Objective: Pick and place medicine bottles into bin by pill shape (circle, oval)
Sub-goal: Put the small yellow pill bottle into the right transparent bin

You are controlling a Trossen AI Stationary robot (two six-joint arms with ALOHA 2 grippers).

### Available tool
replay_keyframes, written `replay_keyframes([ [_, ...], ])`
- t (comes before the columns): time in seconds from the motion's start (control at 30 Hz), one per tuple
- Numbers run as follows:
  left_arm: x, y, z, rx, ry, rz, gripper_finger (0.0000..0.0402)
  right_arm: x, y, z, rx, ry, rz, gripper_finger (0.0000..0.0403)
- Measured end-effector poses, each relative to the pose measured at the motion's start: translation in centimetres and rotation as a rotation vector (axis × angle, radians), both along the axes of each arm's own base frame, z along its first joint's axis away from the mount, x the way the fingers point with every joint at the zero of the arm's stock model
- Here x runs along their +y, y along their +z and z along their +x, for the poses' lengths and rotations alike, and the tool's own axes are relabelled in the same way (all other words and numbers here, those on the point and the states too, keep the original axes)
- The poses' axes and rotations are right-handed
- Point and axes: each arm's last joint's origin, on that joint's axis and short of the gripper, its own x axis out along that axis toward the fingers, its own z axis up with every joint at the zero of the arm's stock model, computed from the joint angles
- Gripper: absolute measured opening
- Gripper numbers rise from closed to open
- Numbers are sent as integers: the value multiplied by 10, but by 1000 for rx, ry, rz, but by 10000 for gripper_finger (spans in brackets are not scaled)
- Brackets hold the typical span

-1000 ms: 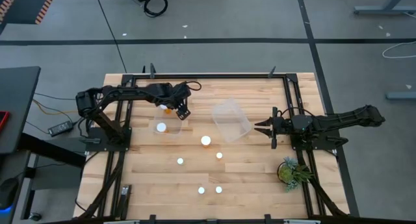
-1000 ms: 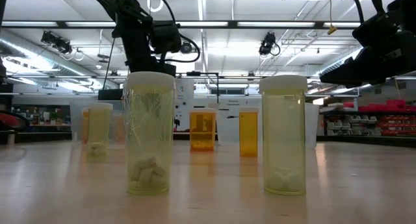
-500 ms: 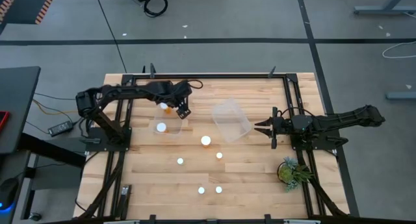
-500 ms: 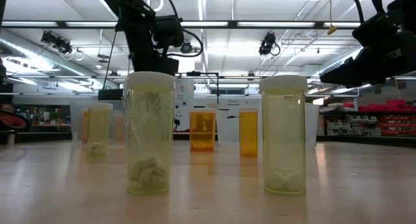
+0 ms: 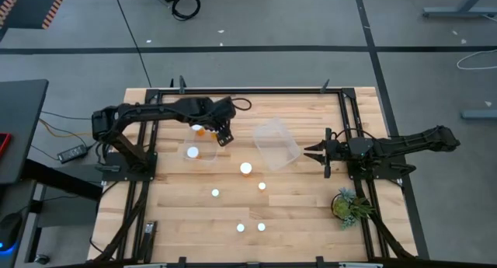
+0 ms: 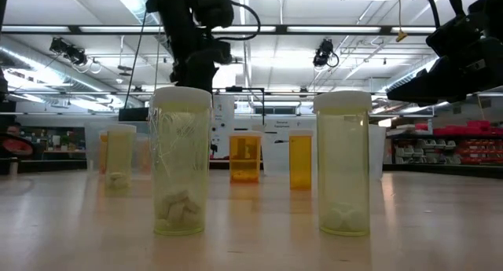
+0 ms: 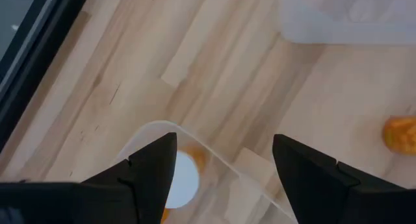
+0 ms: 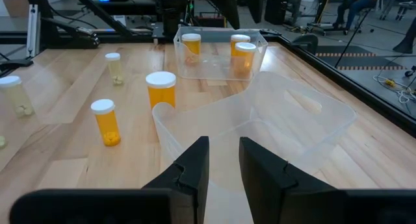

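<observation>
— Wooden table (image 5: 311, 221) under the high camera, with a brightly lit workshop hall behind it in the low view. What stands closest to the front edge?

— Two medicine bottles side by side: the front left bottle (image 5: 241, 227) and the front right bottle (image 5: 261, 227). The low view shows both with pale bodies, white caps and white pills at the bottom. A small green plant (image 5: 348, 204) sits off to the right, near the right arm's base.

— And behind those?

— The mid left bottle (image 5: 215, 193) and the mid right bottle (image 5: 262, 186) stand well apart. A little farther back is the wide-capped bottle (image 5: 246, 168), which has an orange body in the right wrist view.

— Where are the bins?

— Beyond that bottle. The left bin (image 5: 208, 161) is clear and upright, and the right wrist view shows three capped bottles standing in it. The right bin (image 5: 276, 144) is also clear and sits askew to the table edges.

— What about the arms?

— The left gripper (image 5: 224, 134) hangs over the left bin's right-hand side. Its fingers are spread apart with nothing between them. Its wrist view looks down past them onto the bin's rim and a white cap inside. The right gripper (image 5: 314, 152) is just beside the right bin and points at it, with its fingers slightly open and nothing held.
</observation>
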Motion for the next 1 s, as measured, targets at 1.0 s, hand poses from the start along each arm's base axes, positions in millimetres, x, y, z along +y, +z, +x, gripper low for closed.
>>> replay_keyframes([
  [1.0, -115, 1, 18, -104, -141, -309, 250, 0, 0, 0, 0, 0, 0, 92],
])
